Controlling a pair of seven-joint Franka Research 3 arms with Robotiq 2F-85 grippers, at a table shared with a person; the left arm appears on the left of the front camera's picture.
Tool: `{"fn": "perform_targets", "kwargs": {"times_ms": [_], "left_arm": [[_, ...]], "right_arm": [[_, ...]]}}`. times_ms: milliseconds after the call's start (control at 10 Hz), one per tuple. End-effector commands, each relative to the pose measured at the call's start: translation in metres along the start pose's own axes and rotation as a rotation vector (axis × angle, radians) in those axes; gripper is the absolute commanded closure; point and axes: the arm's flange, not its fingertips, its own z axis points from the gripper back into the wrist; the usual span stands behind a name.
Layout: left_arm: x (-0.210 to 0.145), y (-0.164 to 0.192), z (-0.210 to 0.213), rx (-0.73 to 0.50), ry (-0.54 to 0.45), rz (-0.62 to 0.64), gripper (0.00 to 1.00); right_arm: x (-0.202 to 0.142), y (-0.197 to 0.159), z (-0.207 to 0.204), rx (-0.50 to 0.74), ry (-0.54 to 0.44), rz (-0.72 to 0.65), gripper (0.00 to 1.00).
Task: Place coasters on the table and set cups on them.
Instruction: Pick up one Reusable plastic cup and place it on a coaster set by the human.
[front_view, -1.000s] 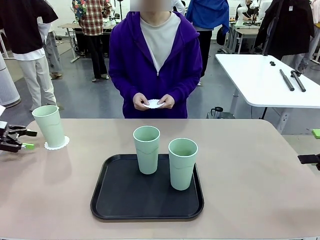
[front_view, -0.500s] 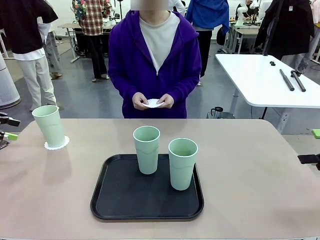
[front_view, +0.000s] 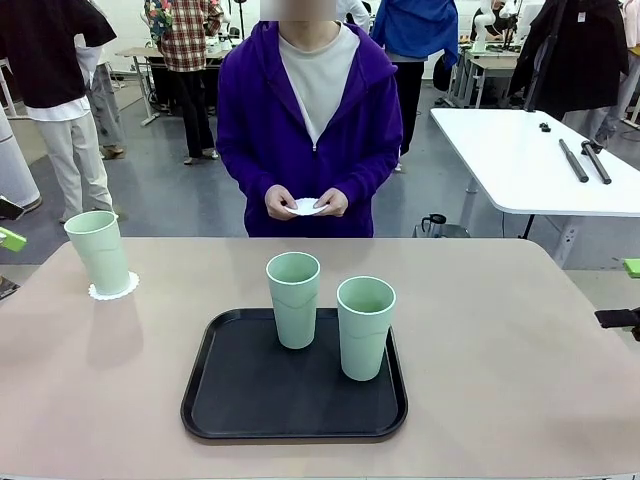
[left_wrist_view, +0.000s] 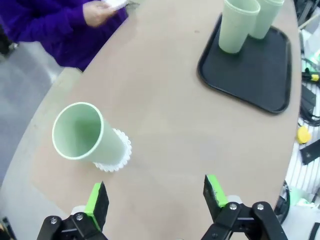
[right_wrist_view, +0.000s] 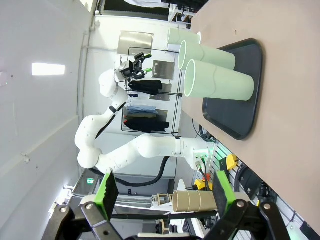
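Well, left gripper (left_wrist_view: 155, 194) hung released by the table's (front_view: 520, 390) left edge, near 1 cup (left_wrist_view: 82, 134) on its coaster (left_wrist_view: 120, 154); right gripper (right_wrist_view: 165, 187), released, by the right edge.

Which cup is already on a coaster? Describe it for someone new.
On the tan table, look away from the black tray toward the robot's left edge. A mint-green cup stands alone there. Unlike the two cups on the tray, it sits on a white lacy coaster.
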Motion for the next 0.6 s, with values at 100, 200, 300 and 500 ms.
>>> {"fn": "perform_targets", "kwargs": {"times_ms": [100,200,300,500], "left_arm": [[0.032,-0.041,0.006,-0.058,0.264,-0.007,0.0],[0.038,-0.056,0.01,-0.07,0.322,-0.031,0.0],[0.042,-0.066,0.01,-0.087,0.396,-0.062,0.0],[0.042,-0.07,0.008,-0.114,0.438,-0.097,0.0]], "right_arm": [[0.001,0.002,0.001,0.012,-0.009,0.004,0.0],[0.001,0.002,0.001,0.012,-0.009,0.004,0.0],[0.001,0.002,0.001,0.012,-0.009,0.004,0.0],[0.001,0.002,0.001,0.012,-0.009,0.004,0.0]]}}
